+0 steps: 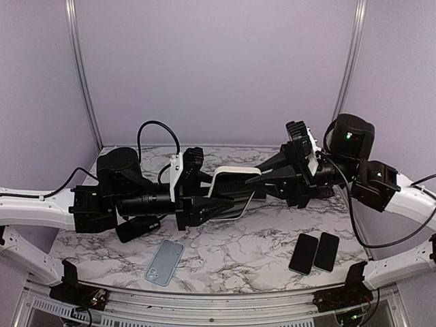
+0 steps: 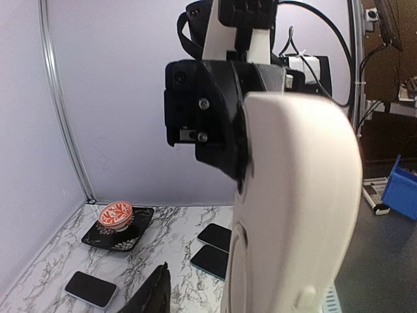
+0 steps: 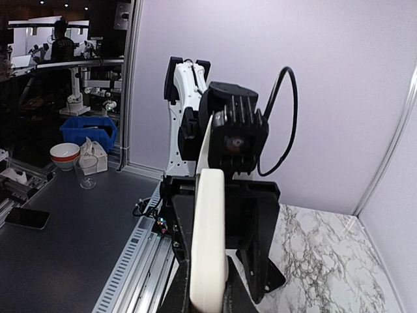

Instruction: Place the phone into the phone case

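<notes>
The white phone case is held up above the middle of the table between both arms. Inside its white rim shows a dark, glossy face; I cannot tell if this is the phone. My right gripper is shut on the case, which stands edge-on between its fingers. My left gripper reaches the case from the left. Its one visible finger stands apart from the case's white back, and the other finger is hidden behind it.
A grey case-like slab lies near the front left. Two black phones lie side by side at the front right and also show in the left wrist view. That view also shows a red-patterned bowl on a black plate and another phone.
</notes>
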Controlling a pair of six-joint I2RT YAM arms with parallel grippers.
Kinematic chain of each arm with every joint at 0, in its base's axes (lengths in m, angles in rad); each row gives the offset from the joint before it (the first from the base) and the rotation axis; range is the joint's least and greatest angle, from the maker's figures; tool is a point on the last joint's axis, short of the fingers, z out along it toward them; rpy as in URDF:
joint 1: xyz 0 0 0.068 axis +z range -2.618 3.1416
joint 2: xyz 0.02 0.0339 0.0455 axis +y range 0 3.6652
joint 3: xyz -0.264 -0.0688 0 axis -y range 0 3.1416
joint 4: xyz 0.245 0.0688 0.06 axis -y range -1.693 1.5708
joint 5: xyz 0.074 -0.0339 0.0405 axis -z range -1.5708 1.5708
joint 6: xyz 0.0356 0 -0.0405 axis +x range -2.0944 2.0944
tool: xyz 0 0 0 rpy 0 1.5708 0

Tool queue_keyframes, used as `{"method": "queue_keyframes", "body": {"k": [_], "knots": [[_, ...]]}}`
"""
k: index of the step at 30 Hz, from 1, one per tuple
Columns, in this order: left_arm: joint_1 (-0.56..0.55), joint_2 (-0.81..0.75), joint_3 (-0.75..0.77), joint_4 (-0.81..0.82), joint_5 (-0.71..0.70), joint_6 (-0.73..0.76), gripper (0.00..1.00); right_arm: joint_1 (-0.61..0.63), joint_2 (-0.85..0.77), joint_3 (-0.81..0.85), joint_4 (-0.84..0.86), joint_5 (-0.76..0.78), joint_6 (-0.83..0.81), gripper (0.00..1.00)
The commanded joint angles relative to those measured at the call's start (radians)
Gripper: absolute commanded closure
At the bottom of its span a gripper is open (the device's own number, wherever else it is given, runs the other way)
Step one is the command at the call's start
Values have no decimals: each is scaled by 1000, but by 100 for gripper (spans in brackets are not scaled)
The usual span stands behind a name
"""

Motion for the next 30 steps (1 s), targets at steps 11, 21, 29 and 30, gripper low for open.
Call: {"method": "queue_keyframes", "body": {"k": [11, 21, 29, 30], "knots": [[-17, -20, -43, -6, -142, 132, 100, -19, -67, 90, -214, 221, -144, 27], [-37, 21, 12, -175, -318, 320, 100, 36, 27, 208, -509, 281, -418, 1], [-56, 60, 67, -247, -352, 318, 100, 86, 128, 244, -529, 276, -464, 31], [-57, 62, 70, -247, -352, 317, 100, 89, 141, 244, -530, 281, -461, 42]]}}
